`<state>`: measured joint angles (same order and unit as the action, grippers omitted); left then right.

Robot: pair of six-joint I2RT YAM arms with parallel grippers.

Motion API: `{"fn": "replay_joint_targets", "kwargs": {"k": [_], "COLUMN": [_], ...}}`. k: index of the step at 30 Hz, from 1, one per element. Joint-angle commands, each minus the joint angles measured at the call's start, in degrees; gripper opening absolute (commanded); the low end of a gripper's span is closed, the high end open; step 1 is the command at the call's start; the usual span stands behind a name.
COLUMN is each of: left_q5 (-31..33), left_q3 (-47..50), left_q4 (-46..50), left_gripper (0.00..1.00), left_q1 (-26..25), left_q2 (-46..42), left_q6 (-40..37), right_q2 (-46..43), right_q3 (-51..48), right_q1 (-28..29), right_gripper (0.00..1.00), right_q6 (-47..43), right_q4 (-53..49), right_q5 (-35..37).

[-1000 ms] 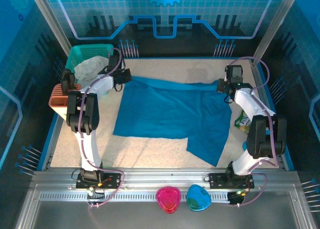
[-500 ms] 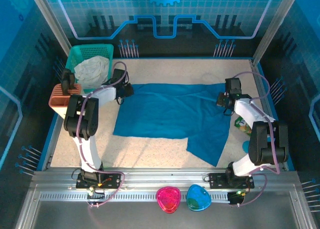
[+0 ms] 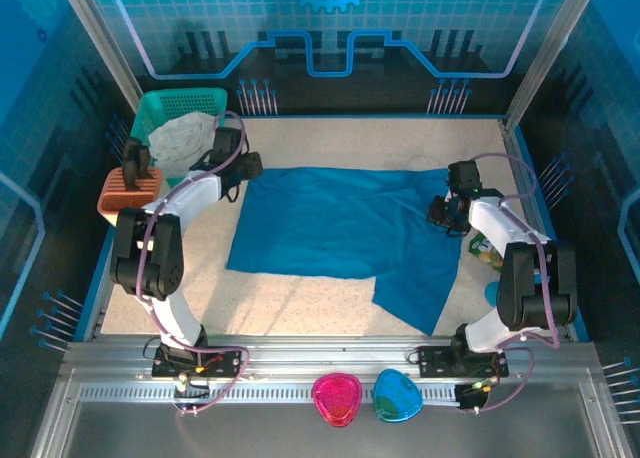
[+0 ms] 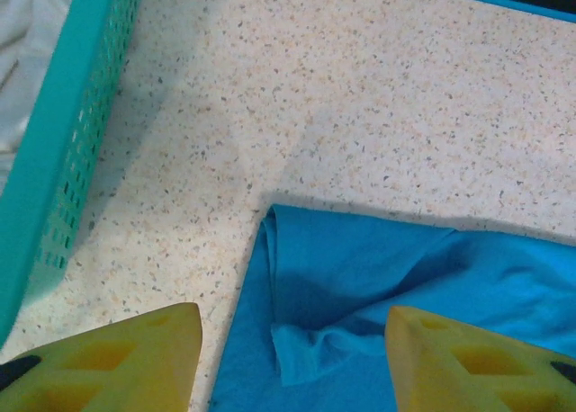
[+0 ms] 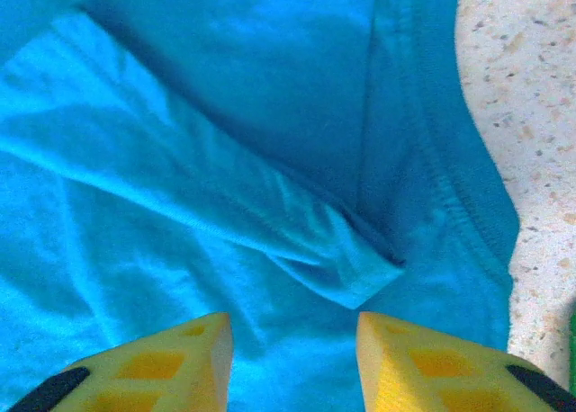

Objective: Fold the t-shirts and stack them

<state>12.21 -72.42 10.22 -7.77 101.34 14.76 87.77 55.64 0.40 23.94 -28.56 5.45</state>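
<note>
A teal-blue t-shirt (image 3: 345, 228) lies spread on the speckled table, folded over, with a flap running toward the front right. My left gripper (image 3: 248, 168) hovers at its far left corner; in the left wrist view that creased corner (image 4: 333, 313) lies loose between the open yellow fingers (image 4: 117, 362). My right gripper (image 3: 443, 216) stands over the shirt's right edge, also open, and the right wrist view has a small folded tip of cloth (image 5: 351, 282) lying free just beyond its fingertips (image 5: 171, 362).
A green basket (image 3: 180, 113) holding pale crumpled cloth stands at the back left, with an orange rack (image 3: 125, 193) beside it. A green packet (image 3: 487, 246) lies by the right arm. Pink and blue heart-shaped items (image 3: 337, 398) sit on the front rail.
Both grippers opened, letting go of the shirt's far corners. The far edge now lies flat, and the right gripper has moved slightly nearer.
</note>
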Motion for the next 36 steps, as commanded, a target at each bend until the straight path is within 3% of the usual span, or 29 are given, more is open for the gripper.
{"fn": "replay_joint_targets", "kwargs": {"k": [1,4,6,10,17,21,28,36], "left_q5": [-0.87,-4.01,-4.7,-3.39,-2.78,-1.76,2.68,9.03], "left_q3": [-6.0,-12.71,-16.81,-23.01,-26.8,-24.38,-22.53,-34.48], "left_q4": [5.99,11.79,15.15,20.41,23.86,24.44,27.27,34.16], "left_gripper": [0.43,0.16,0.1,0.05,0.02,0.01,0.01,0.01], "left_q1": [-0.14,-0.64,-1.49,-3.16,-3.52,-4.53,-5.25,-5.33], "left_q2": [1.37,6.75,10.75,18.09,24.38,23.53,24.85,31.88], "left_q6": [-1.32,-1.36,-1.74,-2.04,-0.43,-0.44,1.08,2.36], "right_q2": [-0.74,3.09,7.63,19.25,33.79,39.42,42.65,43.69], "right_q3": [4.99,10.9,15.72,26.28,37.84,42.38,44.95,47.01], "right_q1": [-1.63,-3.66,-4.64,-6.29,-7.43,-7.63,-8.38,-9.38], "right_gripper": [0.43,0.33,0.26,0.17,0.17,0.15,0.12,0.11], "right_q6": [-0.67,-1.35,-1.88,-1.97,0.18,1.34,5.53,11.54], "right_q4": [-3.07,-4.06,-5.27,-7.99,-9.71,-10.95,-11.87,-13.28], "right_q5": [-2.48,-3.04,-3.11,-5.09,-8.79,-8.67,-6.25,-3.88]}}
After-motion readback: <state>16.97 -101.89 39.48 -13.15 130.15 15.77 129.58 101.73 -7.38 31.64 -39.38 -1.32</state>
